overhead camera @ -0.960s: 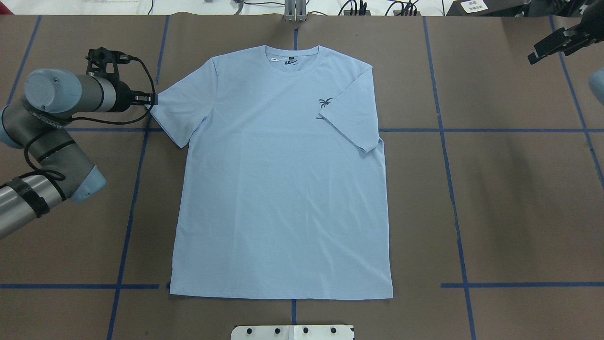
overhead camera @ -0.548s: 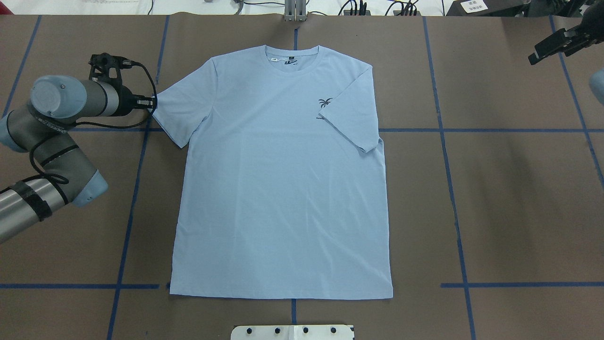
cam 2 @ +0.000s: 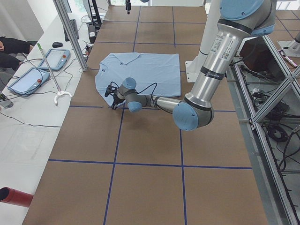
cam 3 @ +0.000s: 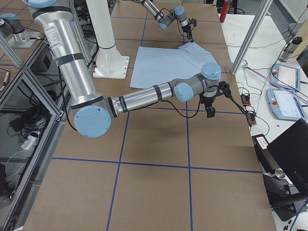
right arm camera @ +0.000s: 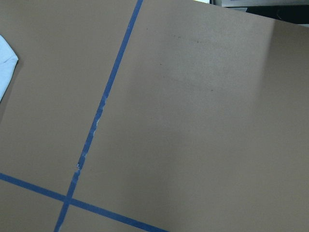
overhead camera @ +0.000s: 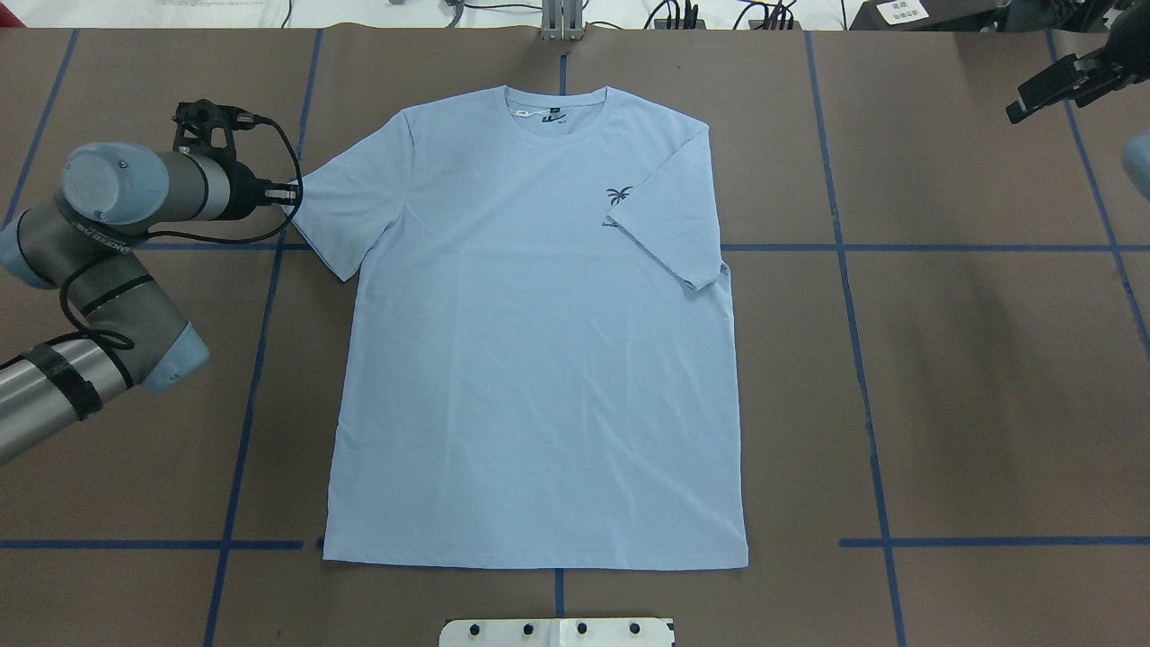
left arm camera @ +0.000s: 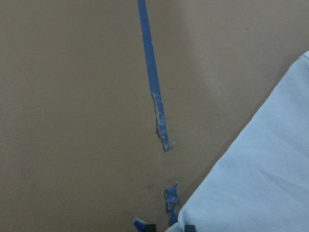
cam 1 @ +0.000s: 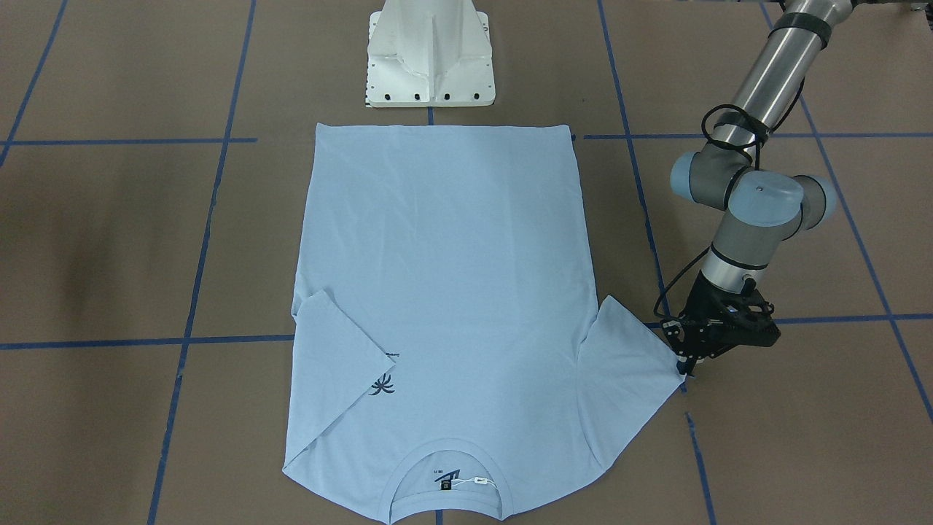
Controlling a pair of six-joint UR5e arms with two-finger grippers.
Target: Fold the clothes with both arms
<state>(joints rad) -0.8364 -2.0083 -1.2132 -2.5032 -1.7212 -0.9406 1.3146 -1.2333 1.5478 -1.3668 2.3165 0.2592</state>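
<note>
Count: one T-shirt (overhead camera: 539,359), two arms, two grippers, one white pedestal base (cam 1: 430,58).

T-shirt: light blue, lying flat and face up at the centre of the worktop (overhead camera: 988,359). The collar (cam 1: 446,443) points to the far edge and the hem lies just short of the pedestal base at the robot's edge. One dark neck label (cam 1: 446,483) shows inside the collar. The sleeve (overhead camera: 669,225) on the robot's right is folded inward over the chest and covers part of the one palm print (overhead camera: 618,195). The other sleeve (overhead camera: 346,211) is spread flat toward the worktop's left edge.

Left arm (overhead camera: 117,189): it enters from the left edge and is bent low over the worktop. The left gripper (overhead camera: 292,190) is at the outer corner of the spread sleeve. In the left wrist view two dark fingertips (left arm camera: 149,227) show at the bottom edge with the sleeve corner between them. The jaws are nearly shut, closing on the cloth, though only the very tips are in view.

Right arm (cam 3: 139,98): it is extended toward the far right corner of the worktop. The right gripper (overhead camera: 1015,110) is well apart from the T-shirt. Whether its jaws are parted or closed cannot be told.

Worktop: brown covering, marked by blue tape lines (overhead camera: 844,247) in a grid
</note>
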